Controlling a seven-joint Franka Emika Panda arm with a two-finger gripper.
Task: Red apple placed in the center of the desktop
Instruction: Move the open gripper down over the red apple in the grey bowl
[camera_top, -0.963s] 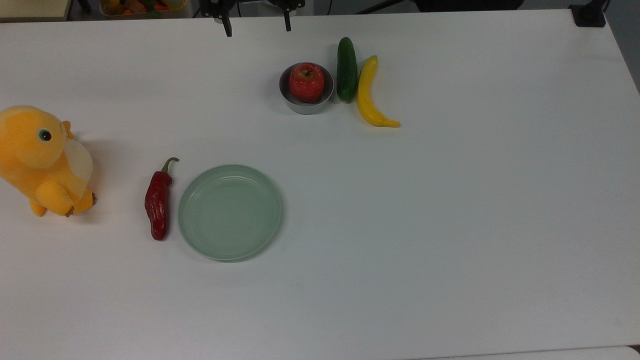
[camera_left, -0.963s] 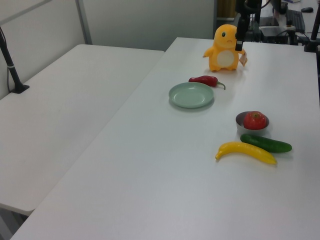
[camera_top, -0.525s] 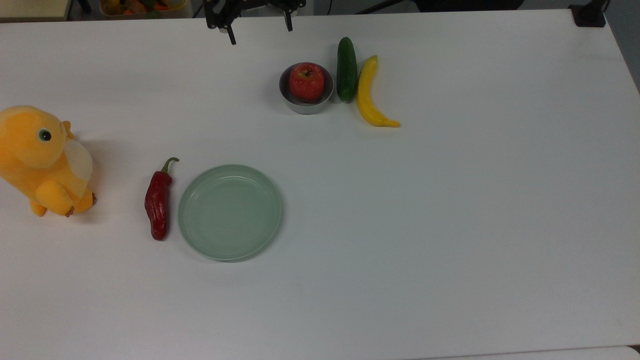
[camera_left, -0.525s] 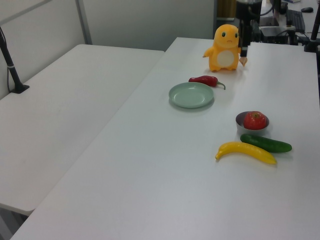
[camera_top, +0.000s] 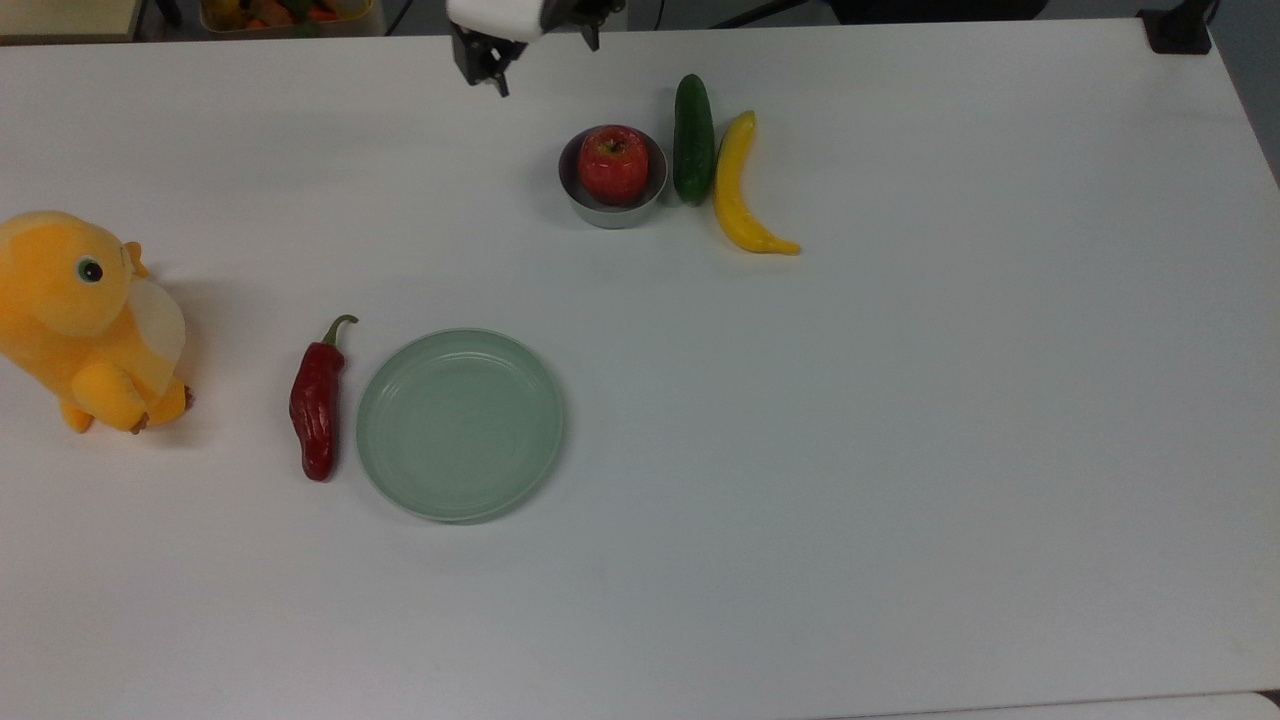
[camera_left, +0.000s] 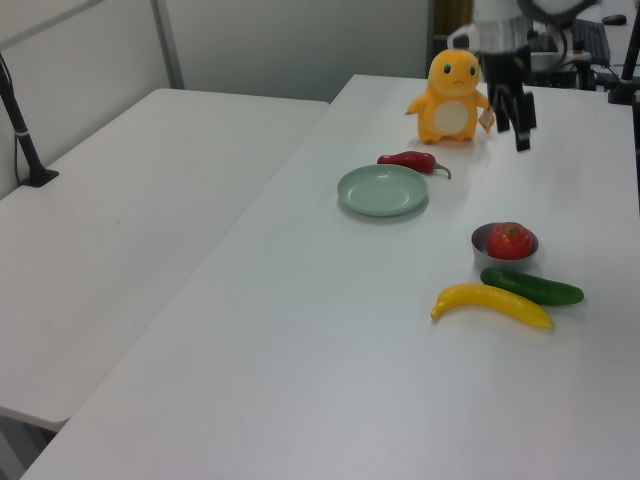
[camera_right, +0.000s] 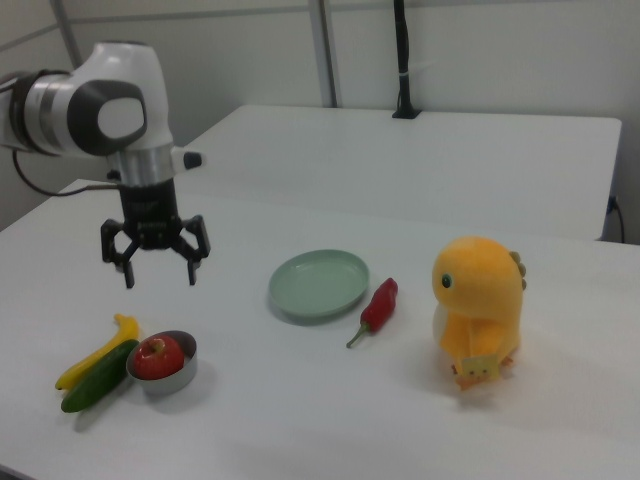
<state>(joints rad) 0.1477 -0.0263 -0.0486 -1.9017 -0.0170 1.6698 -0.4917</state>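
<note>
Tool (camera_right: 158, 266) spread wide, empty, above red apple (camera_right: 154, 357) in bowl (camera_right: 181, 375); cucumber (camera_right: 99, 376) touching bowl.

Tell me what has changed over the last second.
The robot's black two-finger claw has swung in over the white desktop, toward the round red apple in its small grey metal bowl; its jaws are open and empty. The apple, bowl and everything else stayed put.

Red apple (camera_top: 612, 163), pale-green plate (camera_top: 460, 424), white desktop (camera_top: 900, 450)
</note>
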